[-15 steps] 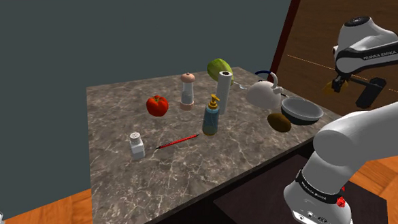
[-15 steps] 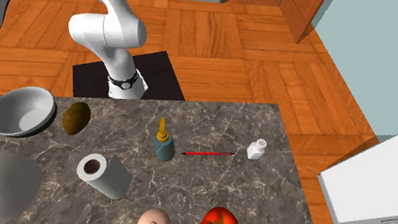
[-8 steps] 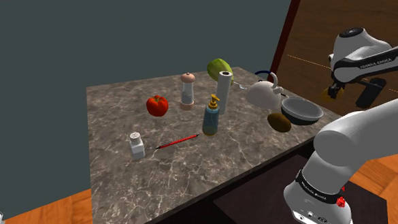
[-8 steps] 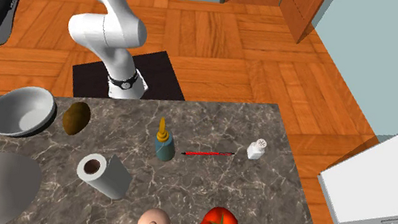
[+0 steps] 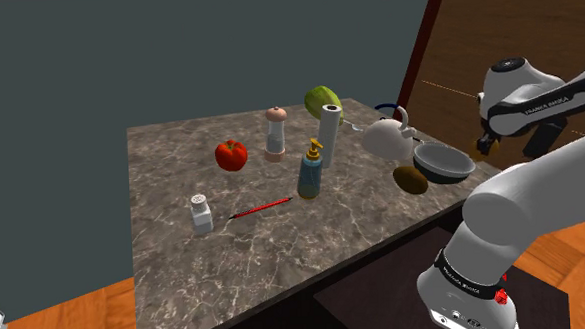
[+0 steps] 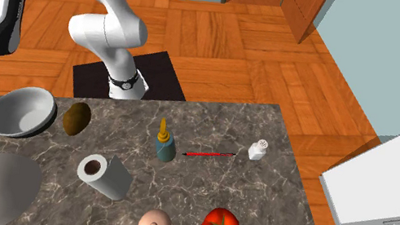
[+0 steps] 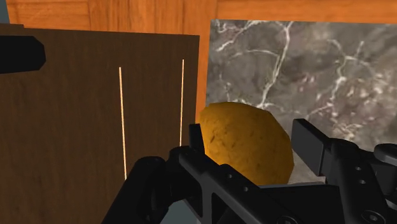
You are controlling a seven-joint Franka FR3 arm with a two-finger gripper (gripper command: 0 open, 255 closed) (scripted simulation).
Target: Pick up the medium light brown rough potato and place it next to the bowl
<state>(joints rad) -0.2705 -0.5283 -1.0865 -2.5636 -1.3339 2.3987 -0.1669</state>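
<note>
Plainly, the gripper (image 7: pixel 249 151) is clamped on the light brown potato (image 7: pixel 245 141), carrying it in the air over the bench (image 7: pixel 305 57) edge. It hangs just beside the bowl (image 6: pixel 21 111), opposite a darker potato (image 6: pixel 77 117). I'd guess it is kept high to clear the rim before lowering.

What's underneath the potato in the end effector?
Beneath the potato, the marble tabletop edge and a dark wooden panel show; the spot directly below is covered by it.
</note>
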